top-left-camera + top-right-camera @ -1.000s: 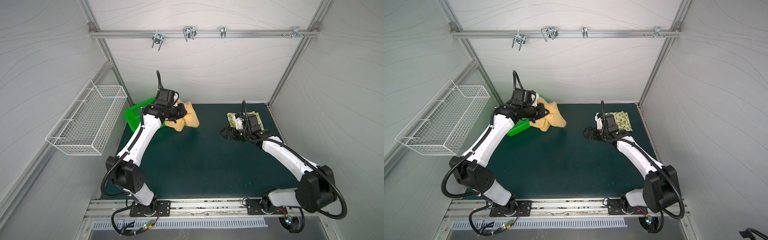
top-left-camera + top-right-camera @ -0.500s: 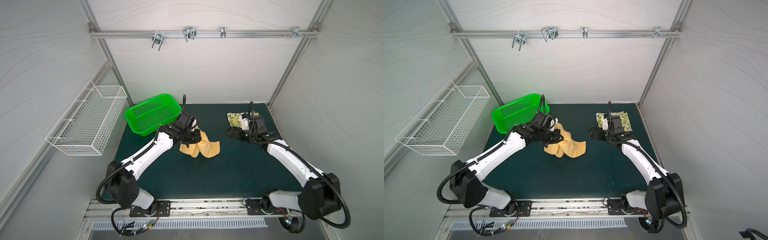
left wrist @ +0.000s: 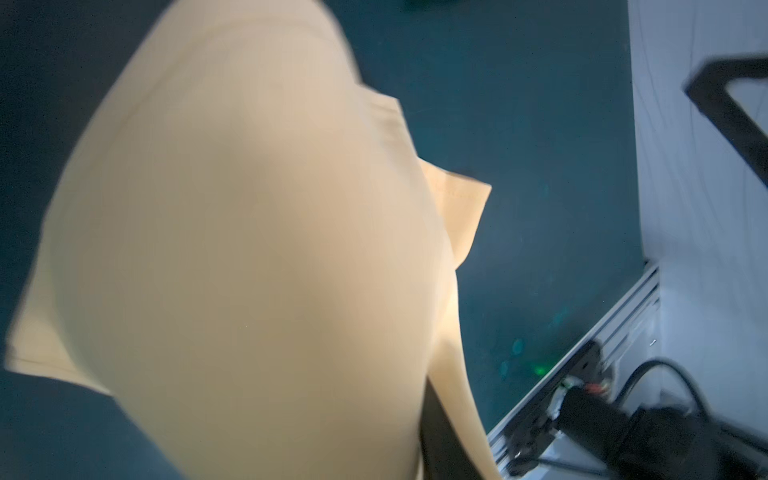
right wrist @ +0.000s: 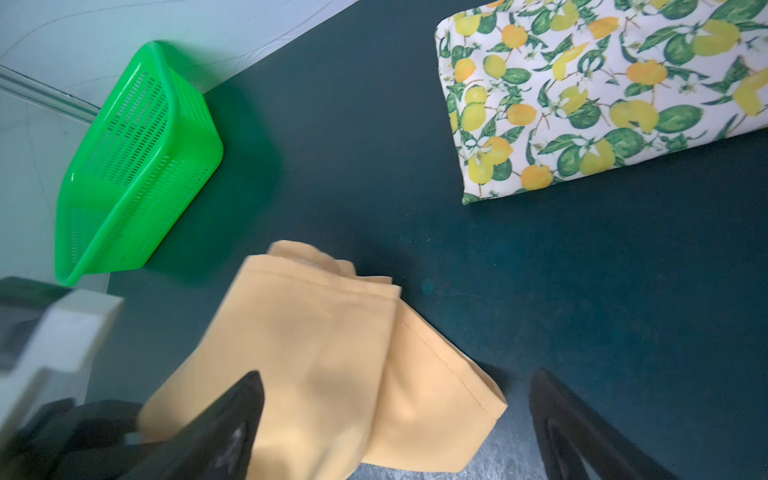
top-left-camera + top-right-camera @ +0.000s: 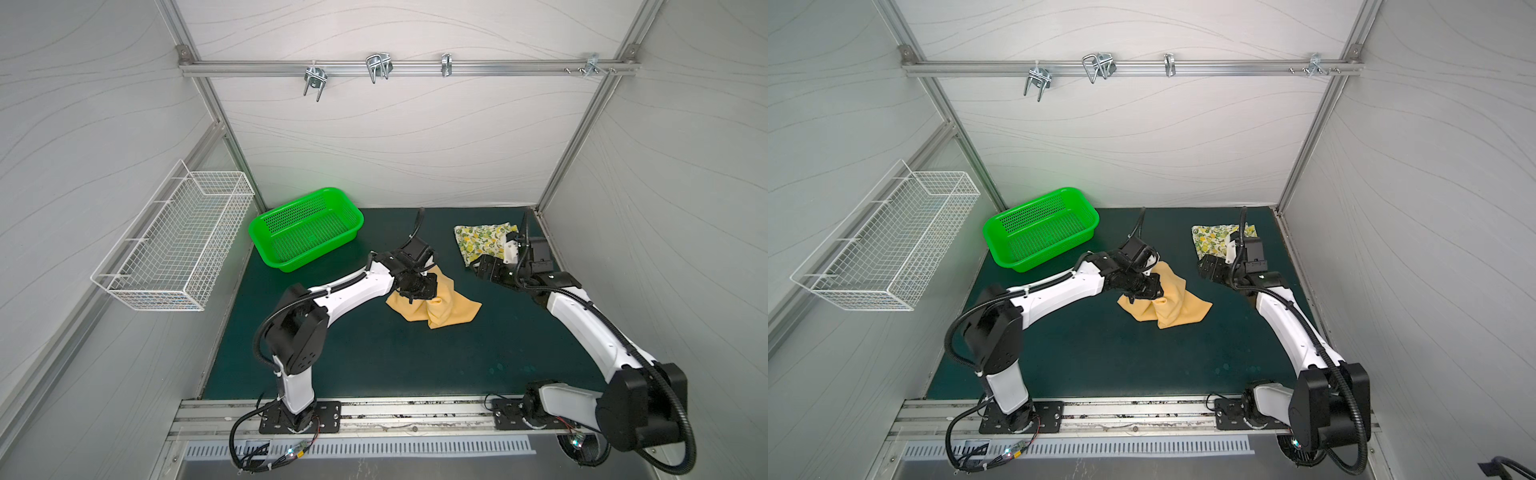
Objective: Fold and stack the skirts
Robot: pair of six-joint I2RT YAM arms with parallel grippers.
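The mustard skirt (image 5: pixel 451 309) (image 5: pixel 1181 309) lies crumpled mid-mat, one part rising to my left gripper (image 5: pixel 419 289) (image 5: pixel 1148 286), which is above its middle. That cloth (image 3: pixel 249 249) fills the left wrist view and hides the jaws, apart from a sliver of one dark finger (image 3: pixel 438 436). The lemon-print skirt (image 5: pixel 482 243) (image 5: pixel 1212 241) (image 4: pixel 582 95) lies folded at the back right. My right gripper (image 5: pixel 484 266) (image 5: pixel 1208 266) (image 4: pixel 395 399) hovers open between the two skirts, above the mustard skirt (image 4: pixel 332 353), holding nothing.
An empty green plastic basket (image 5: pixel 324 253) (image 5: pixel 1059 253) (image 4: pixel 137 166) stands at the back left of the dark green mat (image 5: pixel 374 365). A white wire basket (image 5: pixel 174 241) hangs on the left wall. A rail with metal hooks (image 5: pixel 376 70) crosses the back wall.
My left arm carried the mustard skirt from over the green basket to the middle of the mat and lowered it; it now spreads on the mat. The right gripper shifted slightly right, staying open.
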